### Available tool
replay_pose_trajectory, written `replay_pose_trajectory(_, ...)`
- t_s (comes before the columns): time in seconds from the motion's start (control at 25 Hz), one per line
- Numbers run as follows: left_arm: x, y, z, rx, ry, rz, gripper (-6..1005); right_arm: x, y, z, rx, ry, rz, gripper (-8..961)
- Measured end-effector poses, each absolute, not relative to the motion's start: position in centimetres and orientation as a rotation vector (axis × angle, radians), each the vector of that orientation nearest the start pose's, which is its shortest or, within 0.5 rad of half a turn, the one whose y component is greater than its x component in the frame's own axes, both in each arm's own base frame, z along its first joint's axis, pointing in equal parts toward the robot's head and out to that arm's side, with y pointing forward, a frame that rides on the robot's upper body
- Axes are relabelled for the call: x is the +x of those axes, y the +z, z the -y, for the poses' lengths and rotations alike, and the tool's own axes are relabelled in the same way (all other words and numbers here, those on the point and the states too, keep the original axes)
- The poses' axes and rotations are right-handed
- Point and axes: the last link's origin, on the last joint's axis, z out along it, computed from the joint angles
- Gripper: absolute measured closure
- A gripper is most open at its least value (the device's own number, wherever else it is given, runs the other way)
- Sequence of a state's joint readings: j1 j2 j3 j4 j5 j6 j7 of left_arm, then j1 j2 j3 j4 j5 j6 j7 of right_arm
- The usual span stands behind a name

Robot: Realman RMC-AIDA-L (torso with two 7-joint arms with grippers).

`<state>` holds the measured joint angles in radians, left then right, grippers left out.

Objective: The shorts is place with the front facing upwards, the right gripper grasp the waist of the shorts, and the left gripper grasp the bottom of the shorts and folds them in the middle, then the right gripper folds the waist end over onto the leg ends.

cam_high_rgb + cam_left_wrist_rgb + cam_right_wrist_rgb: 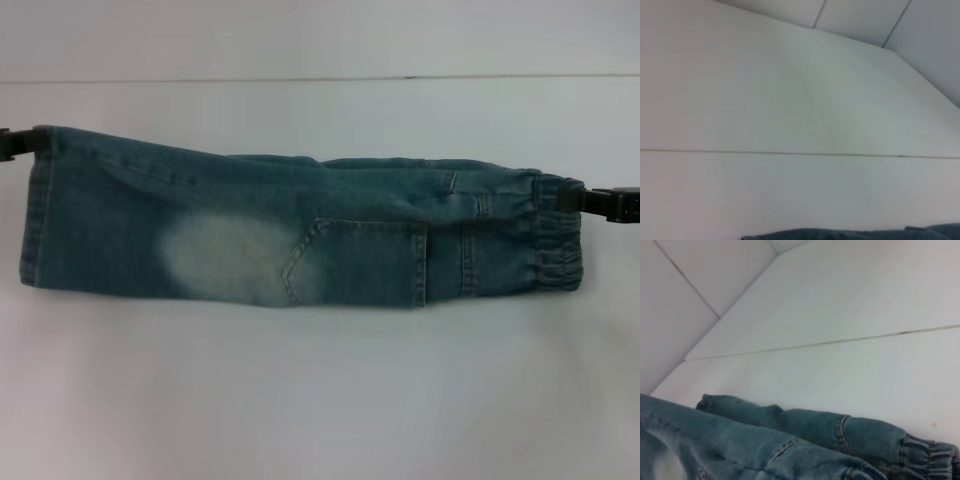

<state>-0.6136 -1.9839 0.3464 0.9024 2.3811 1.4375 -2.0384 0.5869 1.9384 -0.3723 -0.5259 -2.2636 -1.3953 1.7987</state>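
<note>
Both ends pinched: left gripper (12, 143) clamped on leg hem at nine o'clock, right gripper (600, 203) clamped on elastic waist at three o'clock, shorts (290, 235) stretched with gripped edge held above table (320, 400), already halved lengthwise. Best kept taut and level before release. Right wrist view alone reveals doubled layers; left wrist mostly bare tabletop.

Only the two gripper tips show. The left gripper (12, 143) is a dark, blocky stub. The right gripper (600, 203) is black, boxy, with ridged segments.
</note>
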Motion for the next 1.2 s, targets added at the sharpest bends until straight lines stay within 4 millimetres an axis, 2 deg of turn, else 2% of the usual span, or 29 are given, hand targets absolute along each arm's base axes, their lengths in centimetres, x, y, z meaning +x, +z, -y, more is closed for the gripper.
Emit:
replay_pose_trajectory(0.16, -31.0, 11.5, -38.3, -2.121, -0.461, 1.253, 974, 32.4, 5.4, -36.0, -2.301, 0.591, -1.28, 914)
replay_pose_trajectory(0.52, -31.4, 11.3, -39.0, -2.091, -0.445, 1.247, 974, 31.7, 6.2, -36.8, -2.261, 0.701, -1.183, 915)
replay_pose_trajectory(1.2, -32.2, 9.7, -40.0, -2.065, -0.362, 1.177, 946, 31.3, 4.2, -39.2, -2.224, 0.541, -1.124, 914)
